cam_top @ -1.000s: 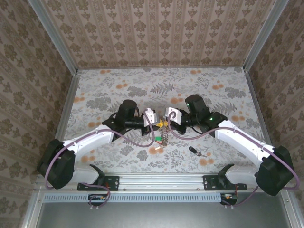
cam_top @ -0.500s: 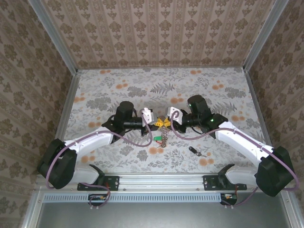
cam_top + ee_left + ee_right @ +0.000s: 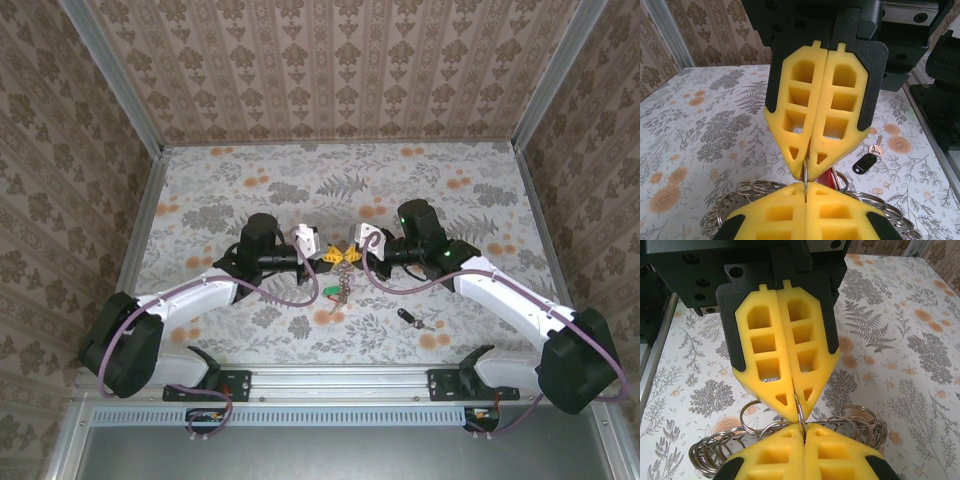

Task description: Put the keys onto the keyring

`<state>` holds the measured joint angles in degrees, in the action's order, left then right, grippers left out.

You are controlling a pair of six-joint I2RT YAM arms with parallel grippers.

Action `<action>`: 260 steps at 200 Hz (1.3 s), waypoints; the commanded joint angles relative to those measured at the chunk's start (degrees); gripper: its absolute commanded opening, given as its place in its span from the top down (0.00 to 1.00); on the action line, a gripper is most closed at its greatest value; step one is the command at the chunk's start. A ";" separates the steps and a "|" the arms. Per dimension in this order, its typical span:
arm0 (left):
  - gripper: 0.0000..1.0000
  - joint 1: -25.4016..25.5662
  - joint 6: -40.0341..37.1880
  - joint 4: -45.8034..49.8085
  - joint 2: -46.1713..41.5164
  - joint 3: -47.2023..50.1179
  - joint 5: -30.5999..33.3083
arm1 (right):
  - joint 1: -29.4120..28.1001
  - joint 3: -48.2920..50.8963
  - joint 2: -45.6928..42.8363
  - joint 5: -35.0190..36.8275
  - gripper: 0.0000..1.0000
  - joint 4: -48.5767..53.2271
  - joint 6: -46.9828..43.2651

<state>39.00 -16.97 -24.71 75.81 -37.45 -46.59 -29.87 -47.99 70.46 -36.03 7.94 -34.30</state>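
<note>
The left claw (image 3: 327, 256) and right claw (image 3: 347, 255) meet tip to tip, both clenched on one keyring (image 3: 712, 450) loop, coils bunched beneath them.

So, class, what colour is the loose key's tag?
The tag is black; clearest in the left wrist view.

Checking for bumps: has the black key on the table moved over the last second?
No. The black key keeps its place beside the orange printed flower, top view.
</note>
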 commanded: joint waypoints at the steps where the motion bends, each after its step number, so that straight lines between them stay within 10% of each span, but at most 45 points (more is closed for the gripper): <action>1: 0.95 0.54 -2.30 1.34 -1.00 -1.83 -1.08 | 0.08 -1.27 -0.67 0.03 1.00 1.51 -1.23; 75: 0.84 1.56 -11.52 17.25 -0.93 -7.78 5.89 | -1.33 -6.59 0.60 2.96 1.00 11.05 -2.43; 260: 0.88 2.71 -11.63 16.02 -2.38 -7.81 6.83 | -2.21 -7.53 1.31 3.81 1.00 11.24 -3.23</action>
<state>41.41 -27.29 -8.71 74.50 -44.75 -39.22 -31.68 -53.84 72.12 -31.05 18.72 -36.29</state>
